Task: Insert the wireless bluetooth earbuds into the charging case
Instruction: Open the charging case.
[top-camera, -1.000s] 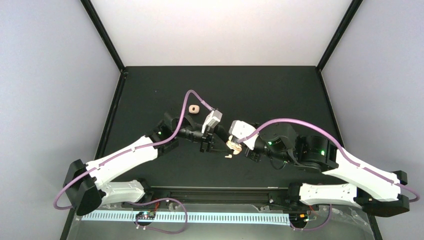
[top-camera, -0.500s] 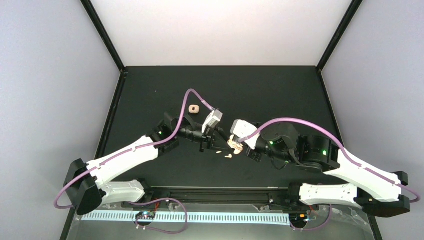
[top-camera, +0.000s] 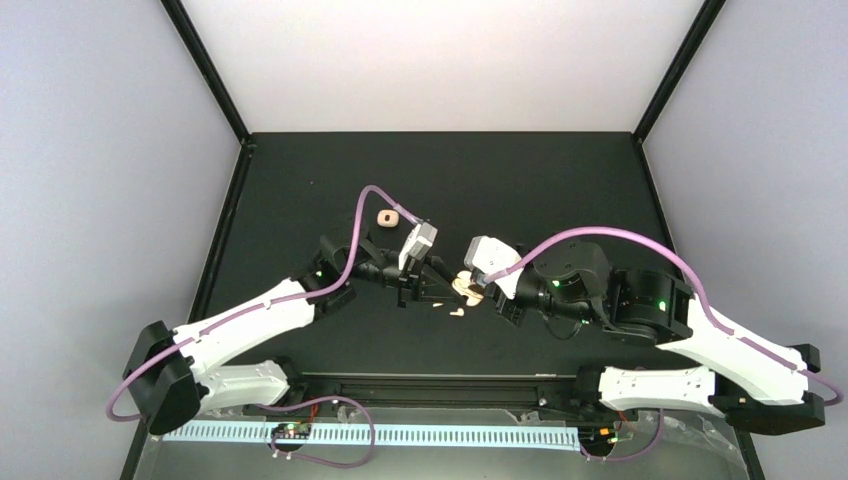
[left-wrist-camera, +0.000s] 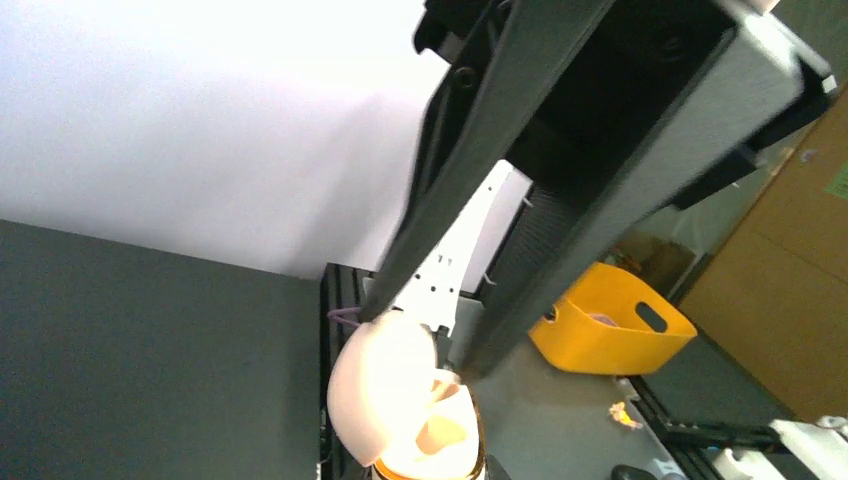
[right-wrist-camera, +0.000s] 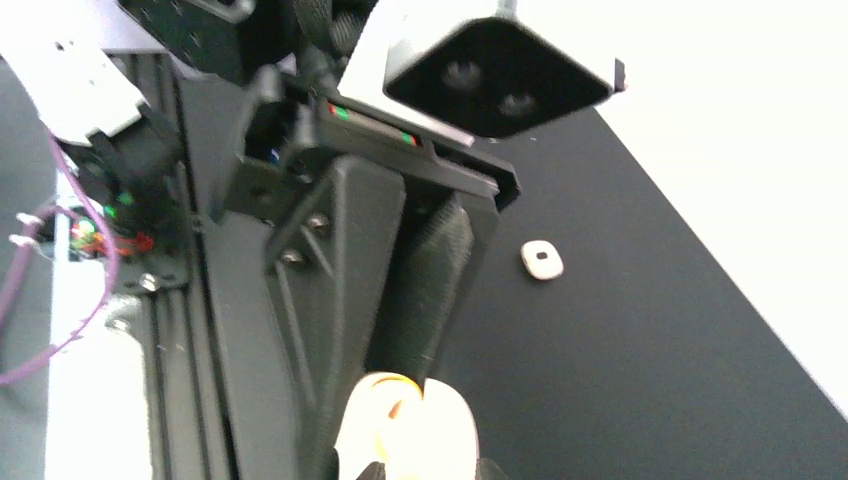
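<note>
Right wrist view: right end effector (right-wrist-camera: 425, 468), cropped, reaches charging case (right-wrist-camera: 405, 435); left end effector (left-wrist-camera: 425, 340) central.

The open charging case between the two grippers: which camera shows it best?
Left wrist. The open charging case sits large at lower centre, with its lid raised and the lit cavity visible. Top external shows the case only as a small cream speck. Right wrist catches just part of it, cut off by the bottom edge.

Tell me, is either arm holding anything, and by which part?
The left fingers seem to clasp the open charging case by its base. The right fingers reach its lid; whether they grip cannot be told.
</note>
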